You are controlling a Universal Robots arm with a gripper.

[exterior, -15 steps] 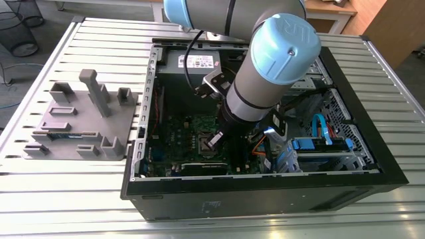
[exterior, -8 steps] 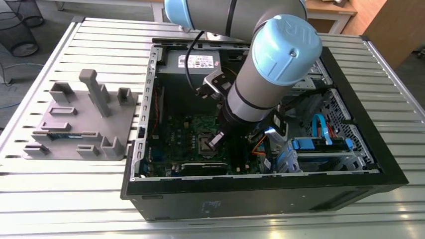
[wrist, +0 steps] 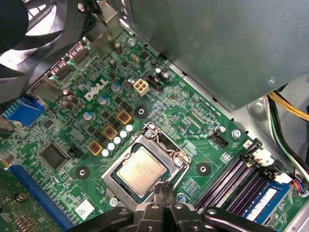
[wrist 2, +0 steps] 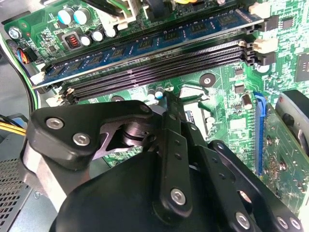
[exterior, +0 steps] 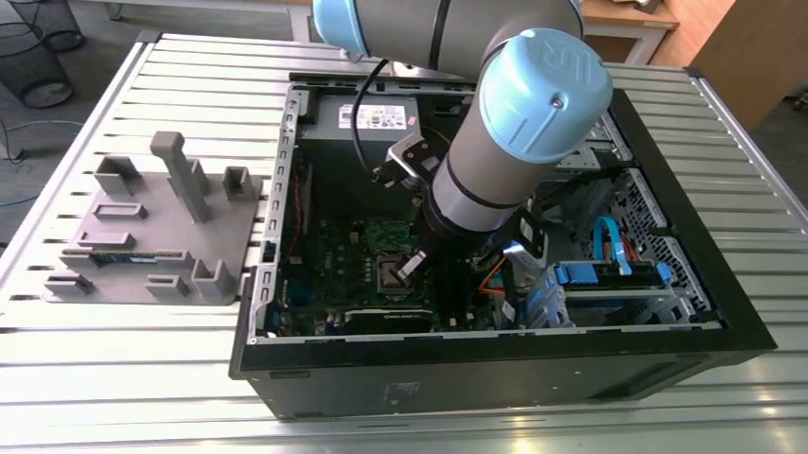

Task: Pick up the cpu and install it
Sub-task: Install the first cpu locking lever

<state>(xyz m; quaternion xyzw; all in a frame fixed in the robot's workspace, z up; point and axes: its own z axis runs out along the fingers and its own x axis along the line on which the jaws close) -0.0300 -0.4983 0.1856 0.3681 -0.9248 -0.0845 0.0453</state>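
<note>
We count one cpu — a flat square chip with a dull silver top — lying in the single metal-framed socket of the green motherboard. The one gripper stands at the chip's edge, its black fingers pressed together on nothing. Three square copper-rimmed coils line up just beside the socket, one blue memory stick sits next to empty black slots, and the open black computer case on the ribbed metal counter walls the arm in closely.
</note>
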